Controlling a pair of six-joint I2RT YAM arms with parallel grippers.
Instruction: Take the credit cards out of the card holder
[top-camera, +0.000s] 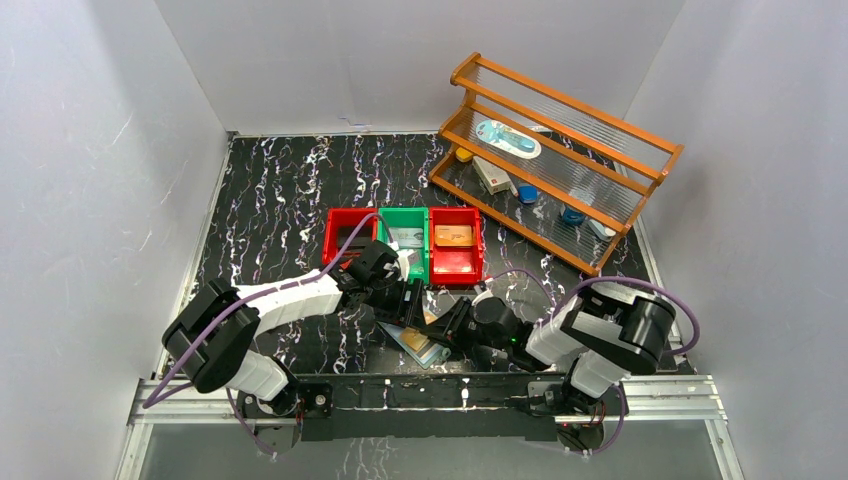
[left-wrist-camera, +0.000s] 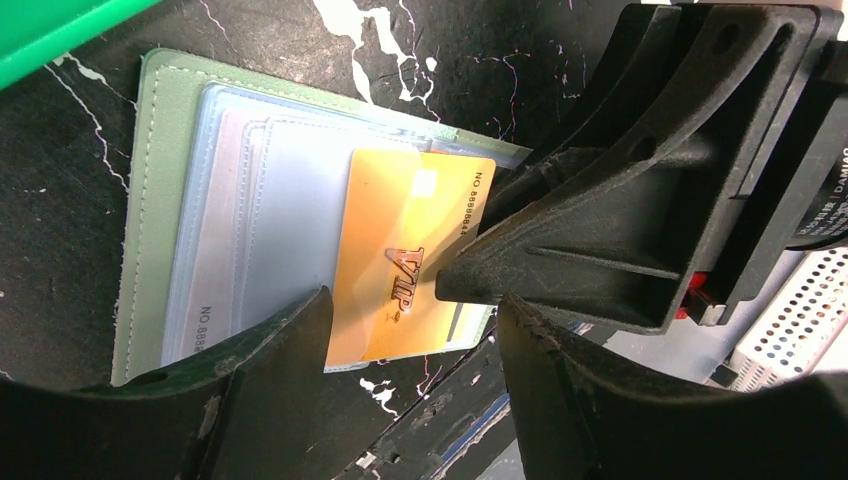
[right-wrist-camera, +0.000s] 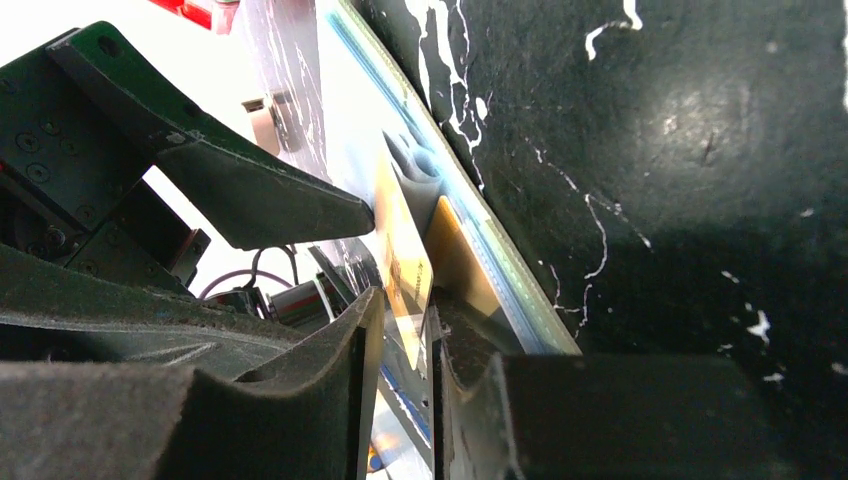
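Because the gold card (left-wrist-camera: 400, 220) looks thin, stiff and slick, grip its exposed edge, half out of the holder (left-wrist-camera: 150, 200) at frame centre. The left fingers (left-wrist-camera: 280, 350) stand open; the right fingers (right-wrist-camera: 340, 350) straddle that edge, clamping uncertain.

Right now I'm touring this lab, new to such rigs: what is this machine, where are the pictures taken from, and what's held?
Two robot arms, left and right, are bolted at a table's near edge. One picture looks down from above; the others come from cameras on the wrists. On the table: an open green card holder, three bins, a wooden rack. The left hand hangs open over the holder. The right hand straddles a gold card sticking from a sleeve; whether it grips is unclear.
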